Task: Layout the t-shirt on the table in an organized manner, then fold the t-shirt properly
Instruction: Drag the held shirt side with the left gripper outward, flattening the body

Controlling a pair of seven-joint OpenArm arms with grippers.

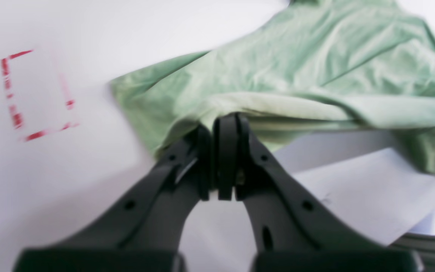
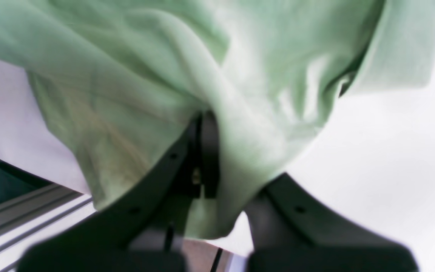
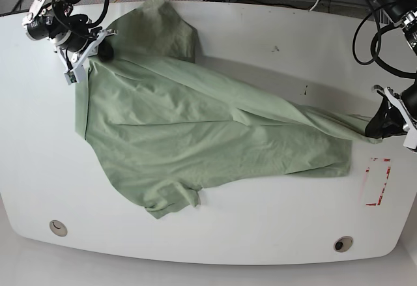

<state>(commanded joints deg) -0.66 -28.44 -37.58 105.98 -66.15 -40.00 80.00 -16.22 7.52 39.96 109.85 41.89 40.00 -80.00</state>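
The pale green t-shirt (image 3: 195,129) stretches across the white table (image 3: 260,234), pulled taut between both arms. In the base view my left gripper (image 3: 376,129) at the right edge is shut on the shirt's corner, lifting it slightly. The left wrist view shows that gripper (image 1: 221,124) with its jaws pressed together on a folded edge of the t-shirt (image 1: 296,68). My right gripper (image 3: 88,55) at the far left is shut on the shirt near the shoulder. In the right wrist view, t-shirt fabric (image 2: 145,75) drapes over the right gripper (image 2: 206,128), hiding one finger.
A red rectangular marking (image 3: 378,182) lies on the table just in front of the left gripper, also in the left wrist view (image 1: 36,94). Two grommet holes (image 3: 58,227) (image 3: 343,243) sit near the front edge. Cables hang behind the table.
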